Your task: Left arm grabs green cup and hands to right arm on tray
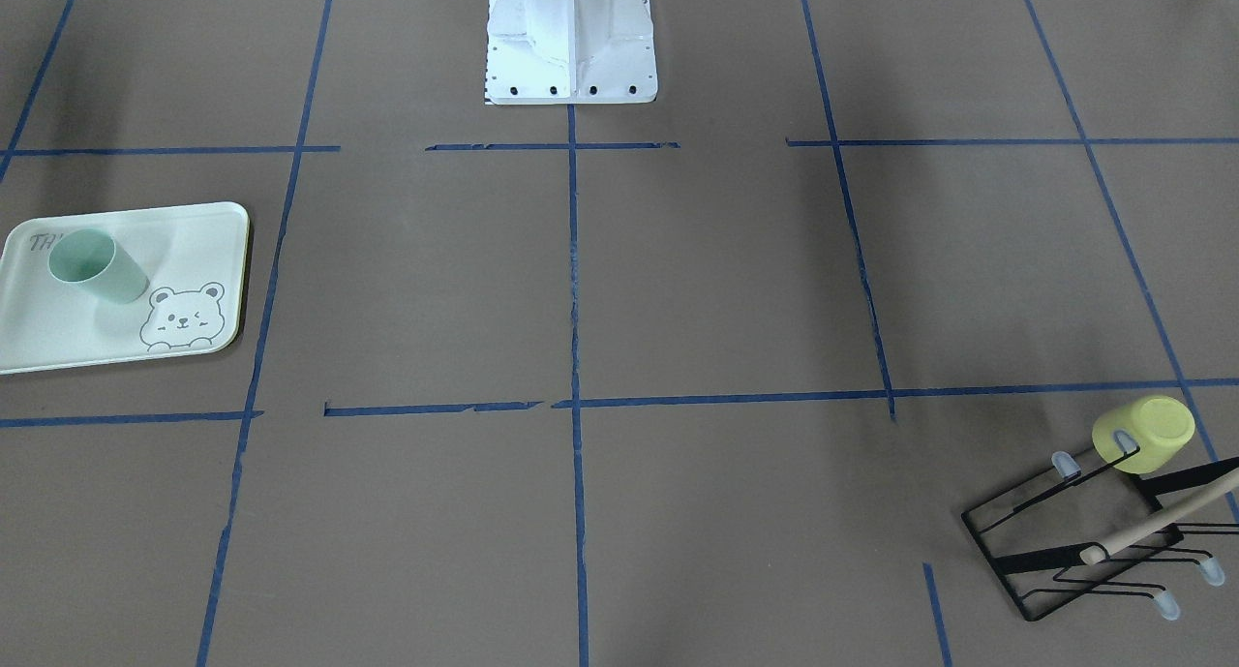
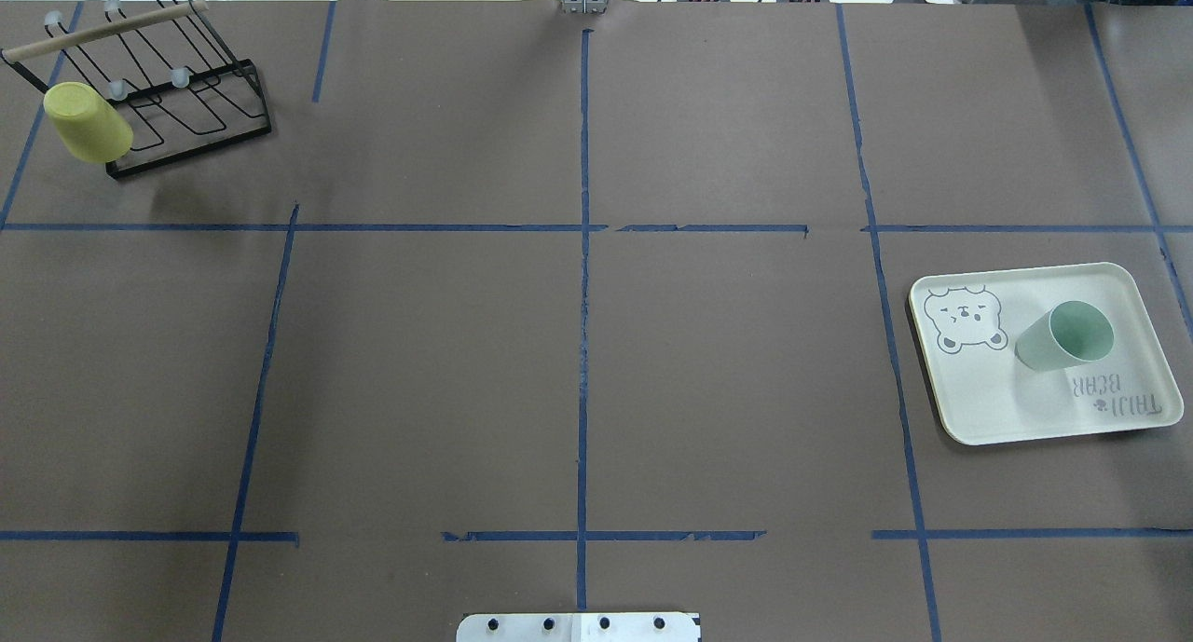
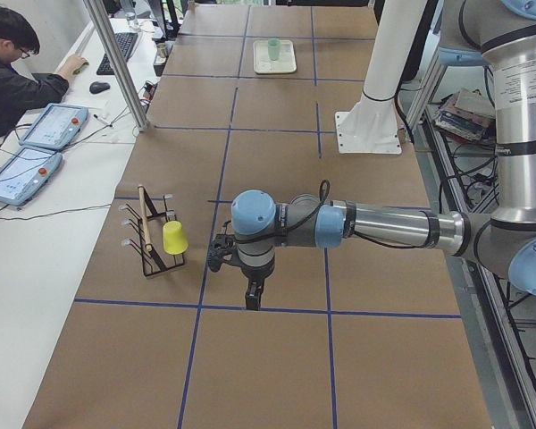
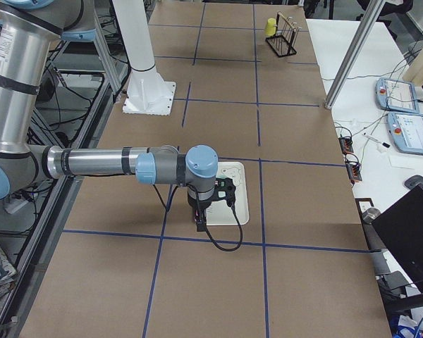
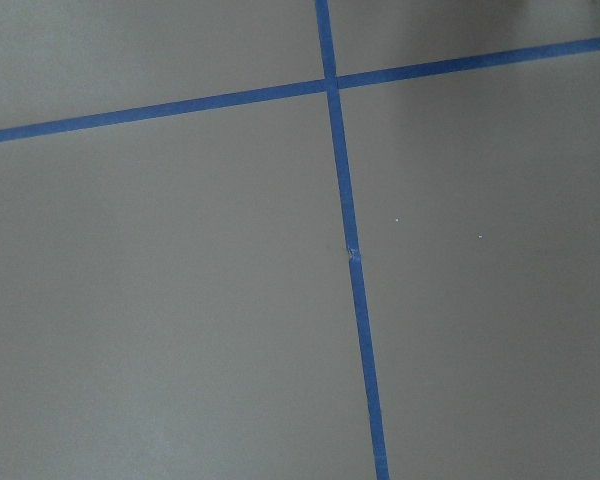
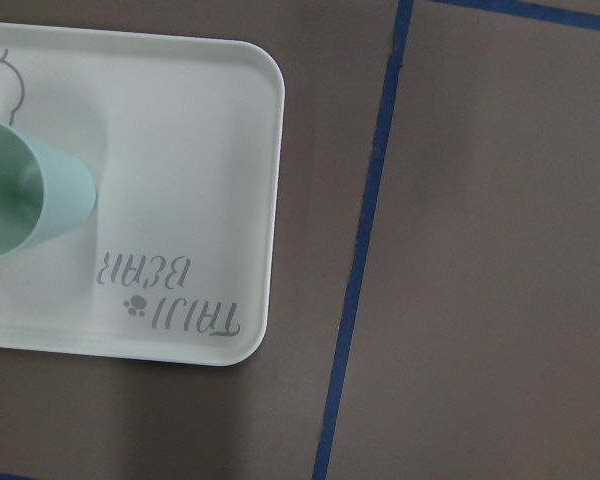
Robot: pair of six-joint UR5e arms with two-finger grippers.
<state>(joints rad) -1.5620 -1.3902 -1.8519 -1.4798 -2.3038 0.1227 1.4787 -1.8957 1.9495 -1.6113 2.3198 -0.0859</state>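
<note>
The pale mint-green cup (image 2: 1062,336) stands mouth up on the cream-green bear tray (image 2: 988,400), at the left in the front-facing view, cup (image 1: 97,265) on tray (image 1: 194,241). The right wrist view shows the cup (image 6: 20,195) at the left edge and the tray (image 6: 180,150) below, with no fingers in it. My right gripper (image 4: 199,224) hangs high above the tray (image 4: 238,197); I cannot tell its state. My left gripper (image 3: 253,299) hangs high over bare table, far from the cup (image 3: 273,47); I cannot tell its state. The left wrist view shows only table and blue tape.
A yellow cup (image 2: 87,122) hangs on a black wire rack (image 2: 186,111) with a wooden bar at the far left corner. The white robot base (image 1: 571,38) stands at the table's near edge. An operator (image 3: 18,71) sits at a side desk.
</note>
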